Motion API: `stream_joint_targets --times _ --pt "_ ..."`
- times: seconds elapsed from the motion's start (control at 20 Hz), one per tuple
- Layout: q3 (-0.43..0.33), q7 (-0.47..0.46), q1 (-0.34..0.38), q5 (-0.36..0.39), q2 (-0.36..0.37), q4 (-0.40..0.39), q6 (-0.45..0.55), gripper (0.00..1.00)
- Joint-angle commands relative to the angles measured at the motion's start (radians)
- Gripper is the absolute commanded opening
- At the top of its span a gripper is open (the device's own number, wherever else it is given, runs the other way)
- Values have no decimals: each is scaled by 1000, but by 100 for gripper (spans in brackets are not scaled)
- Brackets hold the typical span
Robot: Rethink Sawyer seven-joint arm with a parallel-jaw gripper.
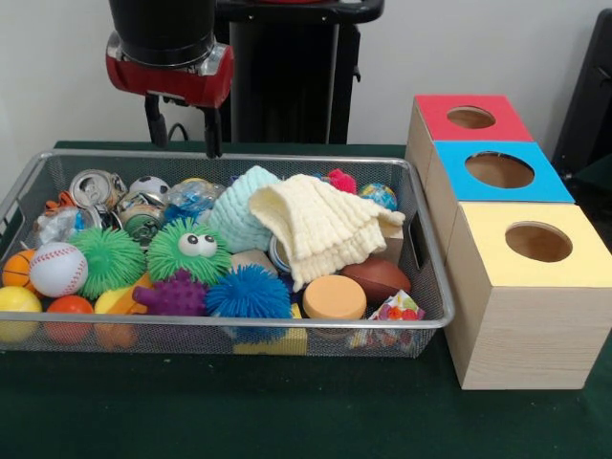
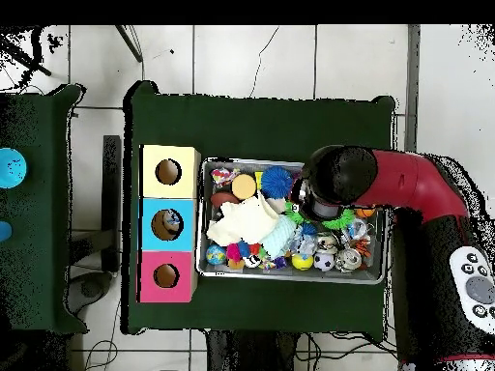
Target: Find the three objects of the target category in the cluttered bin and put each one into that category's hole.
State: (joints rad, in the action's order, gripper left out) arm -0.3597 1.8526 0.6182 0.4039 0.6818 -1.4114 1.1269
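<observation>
Wire-mesh bin (image 1: 421, 251) is sitting on the green cloth, packed with clutter. Going left to right in the front view: baseball (image 1: 58, 269) and orange balls at the left end, crushed cans (image 1: 96, 187) behind them, two green spiky balls, the nearer one with googly eyes (image 1: 189, 251), a purple knobbly toy (image 1: 176, 295), a blue spiky ball (image 1: 249, 294), a cream knitted cloth (image 1: 320, 227) draped over the middle, an orange disc (image 1: 334, 297), a small brown football (image 1: 377, 278). Right of the bin, three boxes are standing in a row: red-topped (image 1: 472, 119), blue-topped (image 1: 499, 171), yellow-topped (image 1: 531, 244), each with a round hole.

Gripper (image 1: 183, 130) is hanging over the bin's left-middle part, above the green spiky balls, two fingers (image 1: 212, 132) apart, holding nothing.

Target category isn't stated, so the three target objects can't be picked out; one object is already in the blue-topped box, the rest would be somewhere in this bin, none in hand yet. Judgement: still searching. To do it well, come straight down on an exposed item with clear space either side of it, avoid snagging the cloth, which may be hiding things, and lift clear of the mesh wall before crossing to the boxes.
</observation>
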Motion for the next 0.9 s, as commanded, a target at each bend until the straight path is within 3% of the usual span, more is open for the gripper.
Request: stream_joint_targets --times 0.05,0.6,0.9 --pt "-37 -148 16 28 6 -119 -44 100" --pt "-22 -132 -2 92 -101 -38 -101 100" --pt "-14 -95 15 116 -154 -72 -204 100"
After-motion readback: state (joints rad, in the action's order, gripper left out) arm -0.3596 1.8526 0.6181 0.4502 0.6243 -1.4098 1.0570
